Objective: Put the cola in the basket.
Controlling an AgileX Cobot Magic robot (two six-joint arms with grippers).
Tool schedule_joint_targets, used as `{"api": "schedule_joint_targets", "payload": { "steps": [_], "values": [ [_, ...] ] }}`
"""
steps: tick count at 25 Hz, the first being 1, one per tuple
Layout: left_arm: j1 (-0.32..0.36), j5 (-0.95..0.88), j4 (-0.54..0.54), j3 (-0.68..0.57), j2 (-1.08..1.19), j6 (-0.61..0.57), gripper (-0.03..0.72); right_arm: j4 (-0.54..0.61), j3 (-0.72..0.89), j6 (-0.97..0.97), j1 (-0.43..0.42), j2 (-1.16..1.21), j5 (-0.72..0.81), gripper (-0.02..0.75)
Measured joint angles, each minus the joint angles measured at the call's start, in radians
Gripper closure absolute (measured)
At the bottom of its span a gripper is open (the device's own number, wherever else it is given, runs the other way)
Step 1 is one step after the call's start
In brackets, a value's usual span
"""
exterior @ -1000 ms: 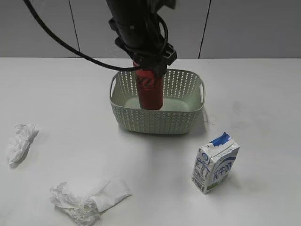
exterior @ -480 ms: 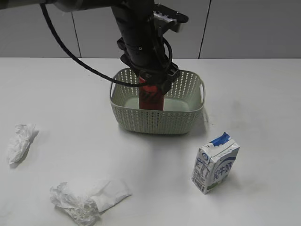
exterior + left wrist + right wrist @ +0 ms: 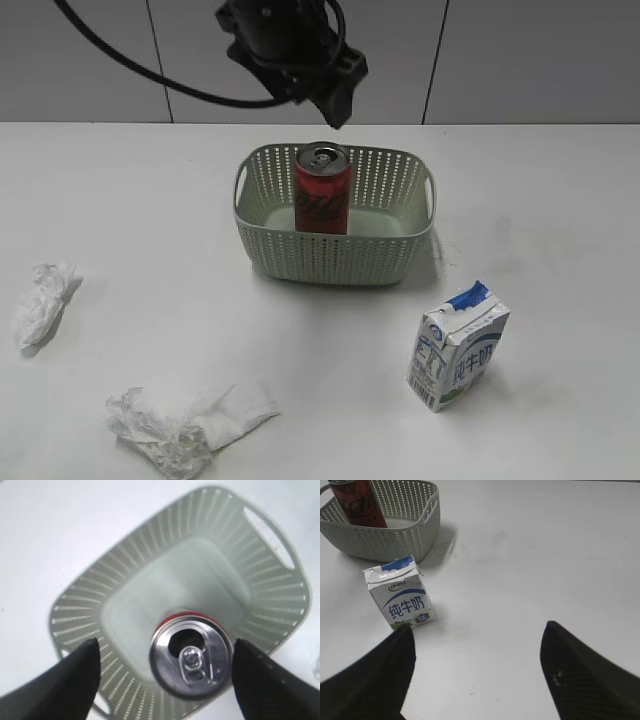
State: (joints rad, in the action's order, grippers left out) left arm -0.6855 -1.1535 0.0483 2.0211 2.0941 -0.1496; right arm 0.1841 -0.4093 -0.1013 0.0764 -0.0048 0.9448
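The red cola can (image 3: 321, 191) stands upright inside the pale green basket (image 3: 330, 255), its silver top above the rim. In the left wrist view I look straight down on the can's top (image 3: 192, 655) and the basket (image 3: 125, 605). My left gripper (image 3: 335, 105) is open and empty, raised above the can with its black fingers apart on either side of it (image 3: 163, 672). My right gripper (image 3: 477, 672) is open and empty over bare table; the can (image 3: 357, 502) and the basket (image 3: 395, 542) show at its top left.
A white-and-blue milk carton (image 3: 457, 346) stands on the white table right of and nearer than the basket; it also shows in the right wrist view (image 3: 400, 597). Crumpled white paper lies at the left (image 3: 42, 303) and front left (image 3: 185, 420).
My left gripper let go of the cola can after lowering it into the basket and rose above it. The can now stands free in the basket.
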Motion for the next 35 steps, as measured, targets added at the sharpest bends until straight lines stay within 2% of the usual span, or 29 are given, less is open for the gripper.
{"api": "schedule_joint_targets", "payload": {
  "steps": [5,14,17,20,24,35],
  "values": [
    [0.083,-0.047,0.006,0.004,-0.094,0.020,0.076,0.000,0.000,0.000,0.000,0.000,0.000,0.148],
    [0.373,-0.064,-0.001,0.003,-0.205,0.105,0.094,0.000,0.000,0.000,0.000,0.000,0.000,0.148],
    [0.471,-0.062,-0.007,-0.046,-0.249,0.130,0.094,0.000,0.000,0.000,0.000,0.000,0.000,0.148],
    [0.553,-0.062,-0.019,-0.148,-0.301,0.133,0.095,0.000,0.000,0.000,0.000,0.000,0.000,0.148],
    [0.595,-0.064,-0.020,-0.319,-0.383,0.134,0.095,0.000,0.000,0.000,0.000,0.000,0.000,0.148],
    [0.596,-0.058,-0.021,-0.873,-0.783,0.134,0.101,0.000,0.000,0.000,0.000,0.000,0.000,0.148]
  ]
}}
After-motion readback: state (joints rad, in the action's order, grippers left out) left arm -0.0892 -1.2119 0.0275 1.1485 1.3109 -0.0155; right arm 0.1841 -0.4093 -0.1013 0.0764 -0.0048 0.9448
